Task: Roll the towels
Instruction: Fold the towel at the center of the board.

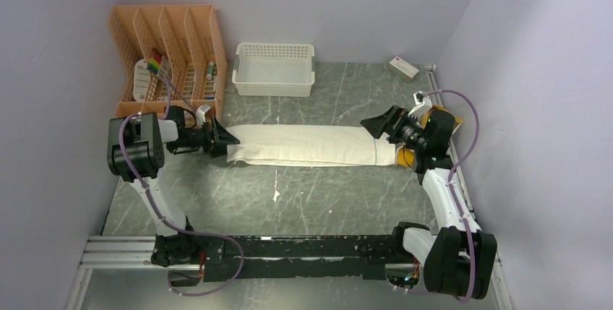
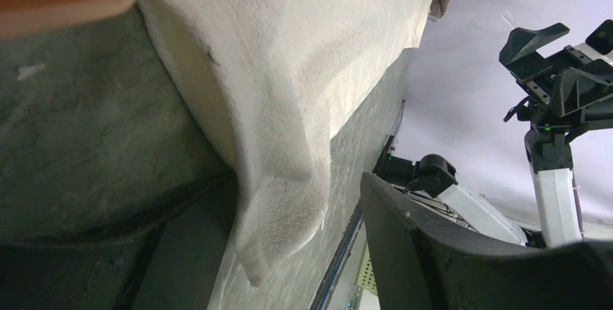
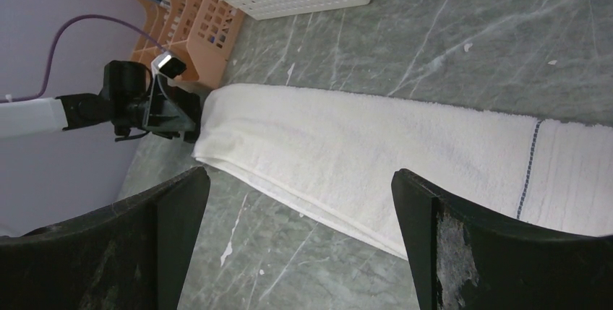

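**Q:** Top external view: how many of each item?

**A:** One white terry-cloth towel (image 1: 311,145), folded into a long flat strip, lies crosswise on the grey marble-patterned table (image 1: 289,201). One mustard-yellow cloth towel (image 1: 405,158) shows only as a scrap behind the right arm (image 1: 444,194), at the strip's right end. Toward the back stand one white plastic lattice basket (image 1: 273,68), one orange perforated plastic file rack (image 1: 170,46) with four slots, and one small box (image 1: 403,69).

**Q:** And the two grippers?

**A:** The left gripper (image 1: 225,139) sits at the strip's left end, jaws spread wide. The left wrist view shows the towel's thick folded end between the black fingers (image 2: 448,252), close by one, clear of the other, not pinched. The right gripper (image 1: 377,126) hovers over the right end, jaws at full spread, holding nothing.

**Q:** What does each wrist view add?

**A:** Left wrist: looped pile, a rounded fold, one drooping corner. Right wrist: a thin dark stripe (image 3: 530,169) crossing the white towel near its right end, with a flatter ribbed band beyond. The mustard towel shows in the top and left wrist views alone.
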`<control>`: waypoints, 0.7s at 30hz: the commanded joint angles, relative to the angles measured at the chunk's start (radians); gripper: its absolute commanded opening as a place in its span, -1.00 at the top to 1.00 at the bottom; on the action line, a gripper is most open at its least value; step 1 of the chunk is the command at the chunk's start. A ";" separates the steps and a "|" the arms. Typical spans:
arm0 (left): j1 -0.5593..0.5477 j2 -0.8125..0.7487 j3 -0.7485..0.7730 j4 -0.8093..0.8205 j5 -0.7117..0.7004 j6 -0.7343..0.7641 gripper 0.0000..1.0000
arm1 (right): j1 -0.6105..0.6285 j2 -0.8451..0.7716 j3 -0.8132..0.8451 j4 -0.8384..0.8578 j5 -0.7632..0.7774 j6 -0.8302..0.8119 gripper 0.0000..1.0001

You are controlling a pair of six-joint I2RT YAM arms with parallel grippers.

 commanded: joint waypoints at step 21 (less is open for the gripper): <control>-0.005 -0.020 -0.114 -0.123 -0.508 0.041 -0.72 | 0.380 -0.048 0.096 -0.153 0.465 -0.162 -1.00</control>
